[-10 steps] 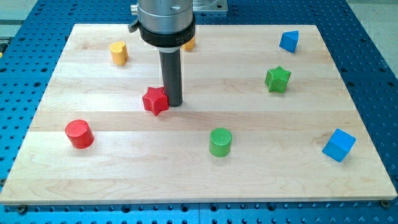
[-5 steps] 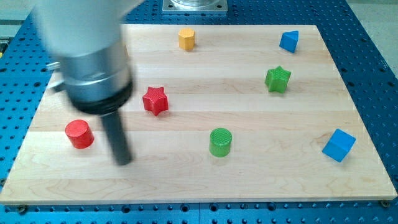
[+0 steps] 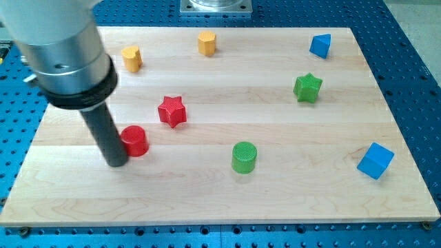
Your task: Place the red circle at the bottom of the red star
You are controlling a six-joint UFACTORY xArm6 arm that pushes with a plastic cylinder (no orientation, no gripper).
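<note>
Red circle [image 3: 135,140] sits left of centre on the worktop [image 3: 207,200], below and to the left of the red star [image 3: 172,111], near it but not touching; my tip [image 3: 117,164] is at the circle's lower left, the dark rod pressed against the circle's left side; the rod runs up into a wide grey cylinder filling the upper left of the frame. No fingers exist on this arm, so no spread or clamp can be told; only the bare rod end meets the block.

Green cylinder [image 3: 244,157] stands to the right of the red circle, slightly lower, well apart from it; green star [image 3: 307,87] lies in the right half, above the middle; blue cube [image 3: 375,160] rests near the right edge, lower down; blue wedge-like block [image 3: 320,45] is in the upper right corner area; yellow block [image 3: 132,58] lies at the upper left beside the grey cylinder, its shape hard to make out; orange block [image 3: 207,43] sits near the top edge, centre-left.
</note>
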